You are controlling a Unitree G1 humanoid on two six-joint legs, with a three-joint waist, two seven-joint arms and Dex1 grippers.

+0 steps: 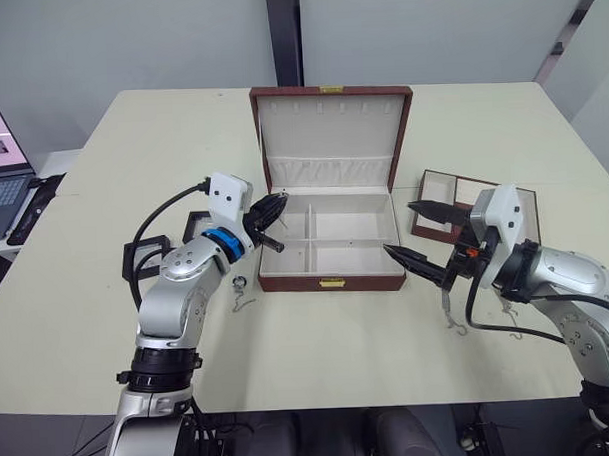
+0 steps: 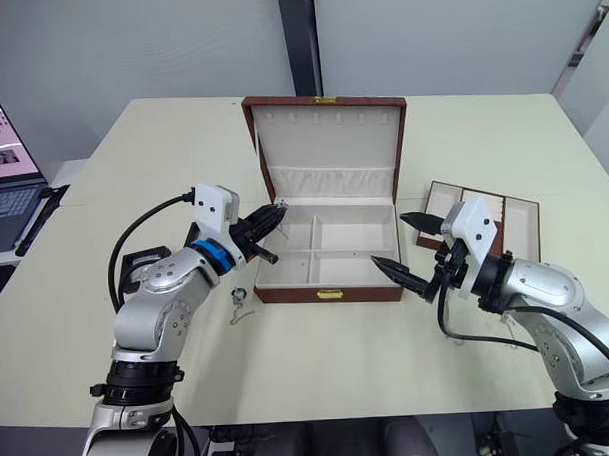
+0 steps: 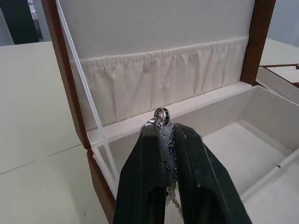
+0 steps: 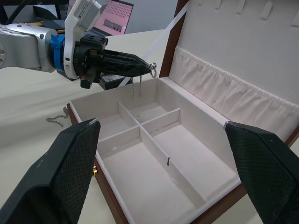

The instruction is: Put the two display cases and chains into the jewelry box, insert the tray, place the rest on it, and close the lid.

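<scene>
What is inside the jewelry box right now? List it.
The jewelry box shows bare cream compartments and dividers. A chain hangs from the shut left pincer over its left rear cell. The near front wall hides part of the floor.

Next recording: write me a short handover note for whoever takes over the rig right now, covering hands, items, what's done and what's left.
Left hand: shut on a chain, which dangles over the rear left compartment of the open jewelry box.
Right hand: open, holding nothing, hovering by the box's right front corner.
Both display cases lie on the table left of the box, partly hidden by the left arm. Another chain lies near the box's front left corner. The tray sits right of the box, with more chains on the table in front of it.
Done: nothing in the box yet. Lid up.
Left: cases, chains, tray, the rest, close lid.
</scene>
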